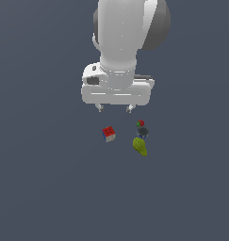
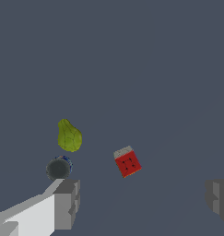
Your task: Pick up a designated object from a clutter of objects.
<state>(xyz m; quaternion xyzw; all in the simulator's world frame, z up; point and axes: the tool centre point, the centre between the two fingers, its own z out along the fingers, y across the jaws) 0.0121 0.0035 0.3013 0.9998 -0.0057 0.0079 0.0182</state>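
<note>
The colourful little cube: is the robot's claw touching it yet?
Apart. The wrist view shows the puzzle cube lying between the open gripper's fingers, with bare floor around it.

Arm (image 1: 130, 33): glossy white rounded casing, dark grey joint cap at the shoulder side. Hand block wide, white, with a dark recess. Gripper (image 1: 115, 108): two short pale-grey fingers (image 2: 66, 203), blocky, stepped pads.

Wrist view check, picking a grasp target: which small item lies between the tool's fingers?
The red-faced puzzle cube; the yellow-green oblong and dark round item sit aside.
</note>
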